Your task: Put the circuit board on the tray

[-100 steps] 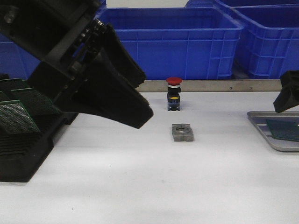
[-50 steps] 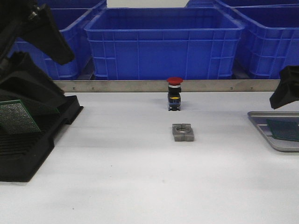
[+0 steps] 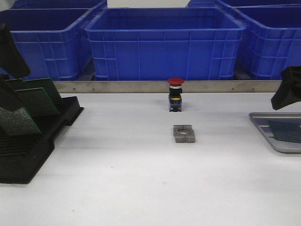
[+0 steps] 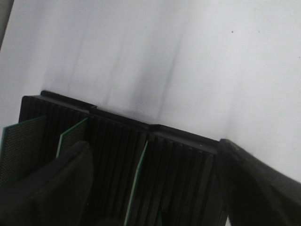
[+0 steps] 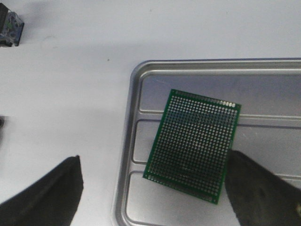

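The jaws of the left gripper (image 4: 150, 188) are closing over the black rack (image 4: 178, 179), a slotted circuit board (image 4: 136, 183) standing edge-up between them. The right gripper (image 5: 155, 188) is being held with jaws apart over the tray (image 5: 123, 155), where another circuit board (image 5: 193, 146) is lying flat.

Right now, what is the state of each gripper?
Left gripper: open, empty, over the black slotted rack.
Right gripper: open, empty, above the circuit board on the tray.
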Tool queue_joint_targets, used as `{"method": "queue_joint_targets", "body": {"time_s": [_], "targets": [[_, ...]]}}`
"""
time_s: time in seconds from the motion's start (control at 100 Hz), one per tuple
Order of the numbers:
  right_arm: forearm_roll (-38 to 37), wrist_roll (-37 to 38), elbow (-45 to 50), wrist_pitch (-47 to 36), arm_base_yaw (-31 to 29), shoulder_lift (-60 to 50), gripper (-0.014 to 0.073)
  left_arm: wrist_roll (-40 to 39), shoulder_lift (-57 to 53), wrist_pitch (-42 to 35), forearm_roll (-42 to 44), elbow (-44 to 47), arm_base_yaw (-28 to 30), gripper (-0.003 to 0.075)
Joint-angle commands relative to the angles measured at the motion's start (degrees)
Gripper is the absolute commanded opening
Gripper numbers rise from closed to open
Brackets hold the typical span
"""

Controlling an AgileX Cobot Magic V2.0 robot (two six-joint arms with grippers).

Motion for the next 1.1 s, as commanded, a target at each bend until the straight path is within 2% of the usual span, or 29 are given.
{"method": "queue_joint_targets", "body": {"time_s": [0.0, 0.39, 0.49, 0.68, 0.83, 1.09], "targets": [[0.65, -0.25, -1.69, 0.79, -0.24, -2.47, 0.0631, -0.84, 0.12, -1.16, -1.39, -1.32, 0.35, 0.0474], [0.65, -0.25, -1.69, 0.91, -0.24, -2.47, 0.0631, -0.84, 6.6, -6.24, -0.37, -1.53, 0.35, 0.0455], [0.65, -0.25, -1.69, 1.03, -0.24, -2.47, 0.0631, -0.84, 6.96, -7.33, -0.37, -1.53, 0.35, 0.0382], [0.65, -0.25, -1.69, 1.1, -0.24, -2.47, 0.0631, -0.84, 7.08, -7.36, -0.37, -1.53, 0.35, 0.0146], [0.65, -0.25, -1.69, 1.15, -0.24, -2.47, 0.0631, -0.84, 7.08, -7.36, -0.37, -1.53, 0.35, -0.0011], [0.65, -0.86, -2.04, 4.51, -0.24, -3.68, 0.0631, -0.84, 5.29, -6.93, -0.23, -1.77, 0.35, -0.002]]}}
